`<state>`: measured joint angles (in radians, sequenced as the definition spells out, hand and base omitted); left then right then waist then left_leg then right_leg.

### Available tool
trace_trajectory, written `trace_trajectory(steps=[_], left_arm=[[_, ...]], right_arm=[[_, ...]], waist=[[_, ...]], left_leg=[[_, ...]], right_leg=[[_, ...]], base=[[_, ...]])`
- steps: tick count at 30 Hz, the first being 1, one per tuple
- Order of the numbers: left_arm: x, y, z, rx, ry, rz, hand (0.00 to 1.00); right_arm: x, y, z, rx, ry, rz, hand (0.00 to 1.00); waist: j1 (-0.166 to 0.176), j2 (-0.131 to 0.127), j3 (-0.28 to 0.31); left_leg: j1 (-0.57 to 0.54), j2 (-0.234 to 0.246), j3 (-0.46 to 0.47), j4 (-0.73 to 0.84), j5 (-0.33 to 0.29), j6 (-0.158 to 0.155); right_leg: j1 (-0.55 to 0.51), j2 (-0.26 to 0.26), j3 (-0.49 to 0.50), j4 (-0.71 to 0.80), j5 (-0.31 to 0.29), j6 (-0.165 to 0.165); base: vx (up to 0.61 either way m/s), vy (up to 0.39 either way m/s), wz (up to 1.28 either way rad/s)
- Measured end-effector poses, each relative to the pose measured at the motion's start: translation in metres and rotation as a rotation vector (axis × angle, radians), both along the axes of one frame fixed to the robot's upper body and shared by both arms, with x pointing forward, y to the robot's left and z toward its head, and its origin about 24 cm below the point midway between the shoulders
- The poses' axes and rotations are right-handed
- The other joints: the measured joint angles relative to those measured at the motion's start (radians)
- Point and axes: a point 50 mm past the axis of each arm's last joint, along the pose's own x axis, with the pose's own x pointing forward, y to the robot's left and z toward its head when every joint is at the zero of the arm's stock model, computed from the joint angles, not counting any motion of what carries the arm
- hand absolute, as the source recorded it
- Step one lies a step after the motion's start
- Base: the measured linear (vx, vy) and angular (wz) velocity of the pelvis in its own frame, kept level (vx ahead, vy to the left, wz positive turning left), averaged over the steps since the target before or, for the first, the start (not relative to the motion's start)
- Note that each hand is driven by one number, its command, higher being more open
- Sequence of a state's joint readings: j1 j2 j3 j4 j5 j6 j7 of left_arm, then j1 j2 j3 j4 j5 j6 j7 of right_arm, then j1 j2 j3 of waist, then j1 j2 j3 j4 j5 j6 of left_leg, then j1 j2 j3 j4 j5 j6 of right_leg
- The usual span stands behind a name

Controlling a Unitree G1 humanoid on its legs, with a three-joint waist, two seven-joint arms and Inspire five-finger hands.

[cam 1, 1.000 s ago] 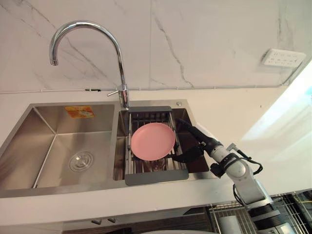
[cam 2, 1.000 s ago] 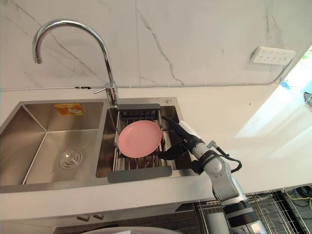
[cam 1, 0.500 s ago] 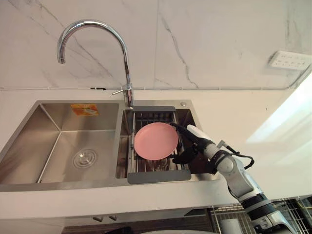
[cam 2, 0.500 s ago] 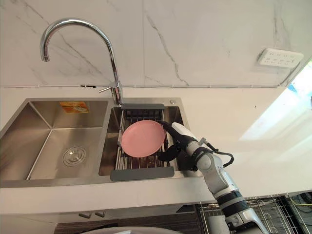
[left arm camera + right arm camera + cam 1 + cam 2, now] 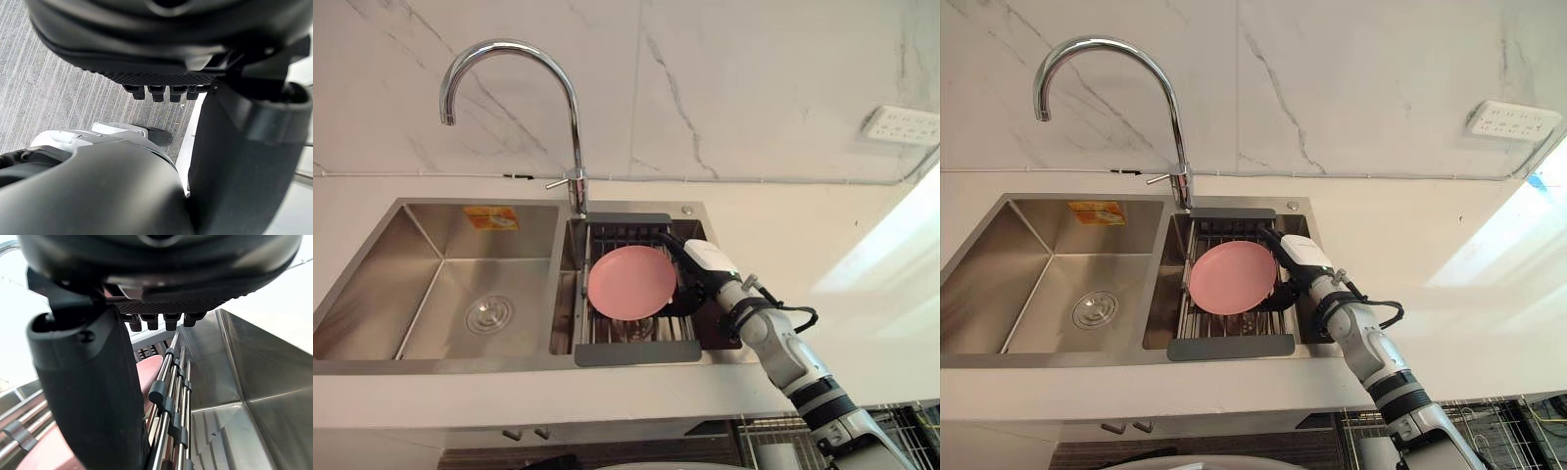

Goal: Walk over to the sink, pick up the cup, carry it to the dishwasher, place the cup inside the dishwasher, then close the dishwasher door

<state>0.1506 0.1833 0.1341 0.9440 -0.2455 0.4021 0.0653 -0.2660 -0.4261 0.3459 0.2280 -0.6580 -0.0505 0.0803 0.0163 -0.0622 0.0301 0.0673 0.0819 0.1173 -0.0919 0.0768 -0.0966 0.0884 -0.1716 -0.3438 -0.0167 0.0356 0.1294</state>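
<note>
Cup [image 5: 639, 327] only a glassy shape under the pink plate's [image 5: 631, 282] near edge, axis cannot tell. Right hand [image 5: 705, 266] is just right of it over the rack [image 5: 637, 352], fingers and thumb apart, empty. Left hand [image 5: 146, 44] relaxed.

the sink [image 5: 440, 264] is brushed steel with a dull satin shine, and the faucet [image 5: 573, 127] is polished metal, bright like a mirror. the pink plate [image 5: 631, 282] looks smooth and matt; the rack [image 5: 638, 352] has thin metal rods and dark grey matt ends. the wall [image 5: 754, 88] is glossy veined stone.
</note>
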Motion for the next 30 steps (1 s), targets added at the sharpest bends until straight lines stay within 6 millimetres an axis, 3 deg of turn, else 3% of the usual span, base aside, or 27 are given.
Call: trace_trajectory(steps=[12, 30], left_arm=[[0.002, 0.000, 0.000, -0.005, -0.029, 0.000, 1.00], [0.004, 0.000, 0.000, 0.008, -0.057, -0.017, 1.00]], right_arm=[[0.000, 0.020, -0.007, -0.078, -0.049, 0.085, 1.00], [0.003, 0.021, -0.013, -0.125, -0.237, 0.084, 1.00]], waist=[[0.007, -0.001, 0.019], [0.015, 0.001, 0.037]], left_leg=[[0.002, 0.000, -0.015, -0.001, 0.005, 0.004], [0.010, 0.003, -0.021, -0.001, 0.007, 0.006]], right_leg=[[0.017, 0.001, -0.017, 0.000, -0.001, 0.000], [0.030, 0.006, -0.026, -0.002, -0.001, -0.002]], base=[[-0.03, -0.002, 0.04], [-0.01, -0.001, 0.00]])
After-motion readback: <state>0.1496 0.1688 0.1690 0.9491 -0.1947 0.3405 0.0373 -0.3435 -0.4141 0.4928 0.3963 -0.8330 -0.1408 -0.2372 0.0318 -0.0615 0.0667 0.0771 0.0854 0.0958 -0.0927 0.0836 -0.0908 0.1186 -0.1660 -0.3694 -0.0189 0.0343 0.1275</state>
